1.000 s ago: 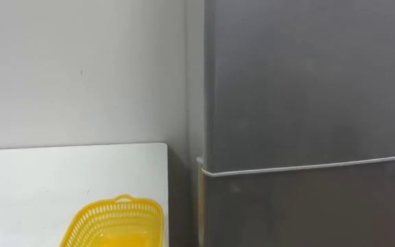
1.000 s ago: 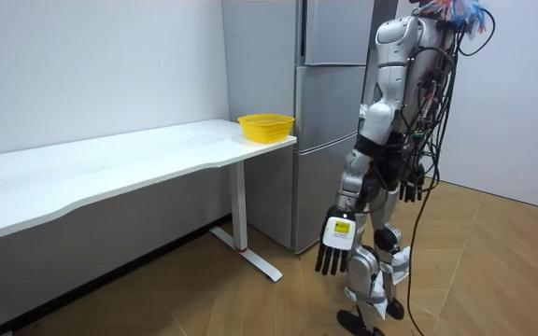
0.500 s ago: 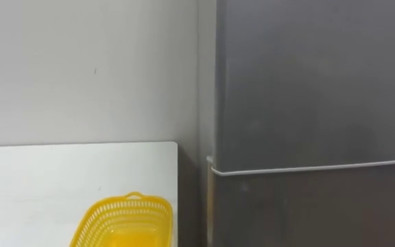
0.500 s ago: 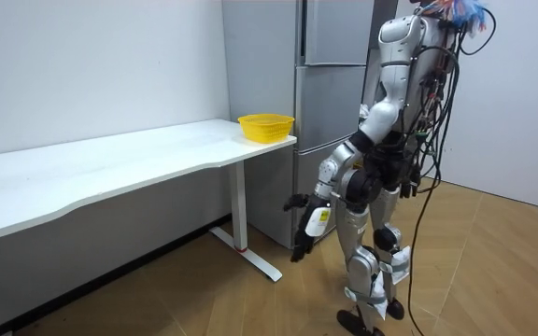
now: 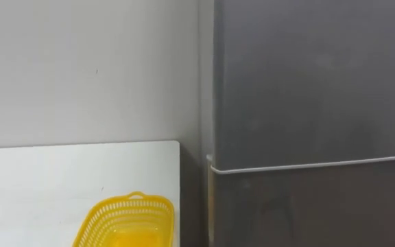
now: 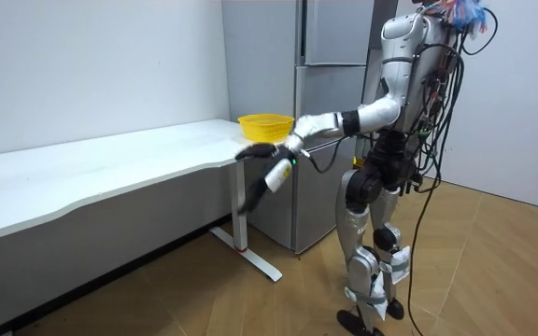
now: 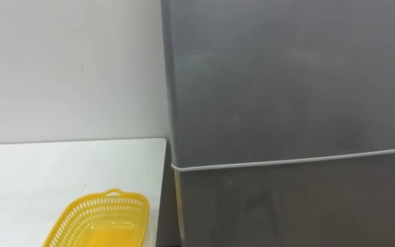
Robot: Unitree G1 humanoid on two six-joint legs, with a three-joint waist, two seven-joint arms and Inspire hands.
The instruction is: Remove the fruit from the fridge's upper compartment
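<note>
A: How is the left robot hand (image 6: pixel 267 175) held?

B: It is held out mid-frame in the room view, fingers slack, nothing grasped.

A: And farther off?

B: A yellow plastic mesh basket (image 5: pixel 125 221) is seen lower left on the white tabletop (image 5: pixel 40 178). The tall grey fridge (image 5: pixel 307 199) is seen at right, with its upper door (image 5: pixel 314 75) closed.

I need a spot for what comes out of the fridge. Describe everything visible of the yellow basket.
The yellow basket is an oblong, open-topped, plastic-looking lattice with a thicker rim and a tab at its far end. It sits upright on the white table, at the end beside the grey fridge, touching nothing else. What shows of its inside holds nothing. The left hand hovers apart from it, off the table's end.
</note>
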